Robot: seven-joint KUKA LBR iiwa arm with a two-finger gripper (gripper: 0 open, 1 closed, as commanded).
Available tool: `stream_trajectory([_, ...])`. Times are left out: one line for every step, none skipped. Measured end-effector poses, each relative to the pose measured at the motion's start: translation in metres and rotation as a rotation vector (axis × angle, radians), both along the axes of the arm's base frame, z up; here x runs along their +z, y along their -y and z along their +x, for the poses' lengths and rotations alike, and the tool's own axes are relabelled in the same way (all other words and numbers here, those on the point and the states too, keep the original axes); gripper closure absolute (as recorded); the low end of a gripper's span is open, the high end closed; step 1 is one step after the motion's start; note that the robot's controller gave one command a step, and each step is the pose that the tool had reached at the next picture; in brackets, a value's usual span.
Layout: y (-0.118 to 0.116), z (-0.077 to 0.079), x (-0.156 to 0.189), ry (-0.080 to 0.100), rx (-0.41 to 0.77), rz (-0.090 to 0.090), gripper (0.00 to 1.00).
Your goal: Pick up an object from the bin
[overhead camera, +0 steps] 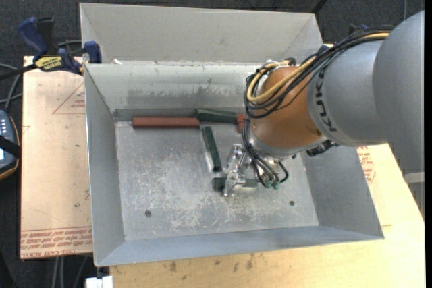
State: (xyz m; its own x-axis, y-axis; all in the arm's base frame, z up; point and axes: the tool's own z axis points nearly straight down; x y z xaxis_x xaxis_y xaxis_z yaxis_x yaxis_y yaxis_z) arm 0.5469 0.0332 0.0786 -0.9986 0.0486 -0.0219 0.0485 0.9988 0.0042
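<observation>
Green stick ends just beside our hand, whose opening we cannot tell; we should straddle that end squarely before closing.

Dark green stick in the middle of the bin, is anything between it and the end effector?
Nothing visible does. The end effector sits right at the near end of the dark green stick; the reddish-brown rod lies farther back, along the rear wall.
</observation>
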Motion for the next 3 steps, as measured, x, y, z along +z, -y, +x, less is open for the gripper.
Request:
stream_trajectory([-0.003,-0.004,0.113,-0.020,-0.033,-0.002,1.00])
stream_trajectory([-0.003,-0.004,0.113,-0.020,-0.033,-0.002,1.00])
stream_trajectory([0.011,-0.007,0.233,-0.014,0.439,-0.009,1.00])
